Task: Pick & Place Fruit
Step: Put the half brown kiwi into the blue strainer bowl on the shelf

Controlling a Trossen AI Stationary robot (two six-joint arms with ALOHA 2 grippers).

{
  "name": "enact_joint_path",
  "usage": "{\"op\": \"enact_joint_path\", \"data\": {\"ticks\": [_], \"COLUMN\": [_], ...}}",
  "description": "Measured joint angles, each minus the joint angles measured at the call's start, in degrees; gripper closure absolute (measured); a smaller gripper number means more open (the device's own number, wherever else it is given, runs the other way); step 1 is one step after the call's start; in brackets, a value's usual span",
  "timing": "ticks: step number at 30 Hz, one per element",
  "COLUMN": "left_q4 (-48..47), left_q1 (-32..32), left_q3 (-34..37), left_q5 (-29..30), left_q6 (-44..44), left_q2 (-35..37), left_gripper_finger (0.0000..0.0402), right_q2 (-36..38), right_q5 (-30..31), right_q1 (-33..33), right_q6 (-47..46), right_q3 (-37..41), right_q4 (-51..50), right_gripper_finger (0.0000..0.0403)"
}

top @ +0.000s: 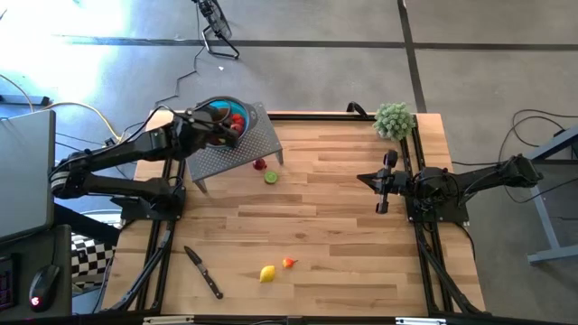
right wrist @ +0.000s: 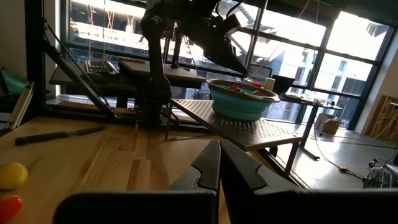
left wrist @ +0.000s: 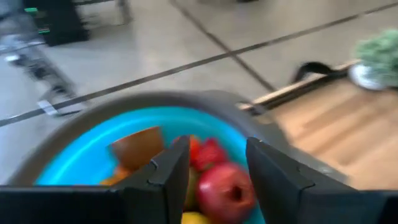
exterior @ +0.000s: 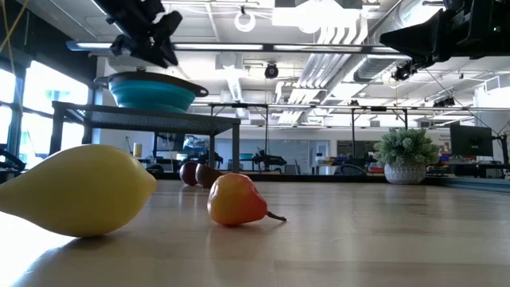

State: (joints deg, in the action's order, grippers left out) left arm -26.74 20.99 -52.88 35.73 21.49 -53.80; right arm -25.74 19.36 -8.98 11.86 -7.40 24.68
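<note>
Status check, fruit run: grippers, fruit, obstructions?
Left gripper open over teal bowl, empty. Right gripper shut, parked. Four fruits loose on table.

teal bowl [left wrist: 93, 155] rim blurred, fruit [left wrist: 227, 190] partly hidden behind jaws

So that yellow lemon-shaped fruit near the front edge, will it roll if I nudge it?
Probably. The yellow fruit is rounded with tapered ends and rests on the bare wooden table, so it would likely roll or pivot. Its smooth, glossy skin may slip between fingers. It looks rigid, not squashy.
</note>
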Motion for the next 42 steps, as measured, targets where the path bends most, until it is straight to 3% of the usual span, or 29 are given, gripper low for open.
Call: {"op": "enact_joint_path", "data": {"ticks": [14, 31, 42], "left_q4": [3.53, 3.41, 3.81], "left_q1": [-0.78, -13.34, -13.9], "left_q3": [0.0, 0.0, 0.0], "left_q5": [-26.18, -27.28, -26.25], "left_q6": [-1.77, -4.98, -4.03], "left_q2": [2.44, 2.86, 2.45], "left_gripper_finger": [0.0305, 0.0361, 0.0362], "right_q2": [0.02, 0.02, 0.01], "right_q5": [0.01, 0.01, 0.0], "right_q1": [0.01, 0.0, 0.01], "right_q6": [0.0, 0.0, 0.0], "right_q3": [0.0, 0.0, 0.0], "right_q4": [0.03, 0.44, 0.44], "right_gripper_finger": [0.0401, 0.04, 0.04]}}
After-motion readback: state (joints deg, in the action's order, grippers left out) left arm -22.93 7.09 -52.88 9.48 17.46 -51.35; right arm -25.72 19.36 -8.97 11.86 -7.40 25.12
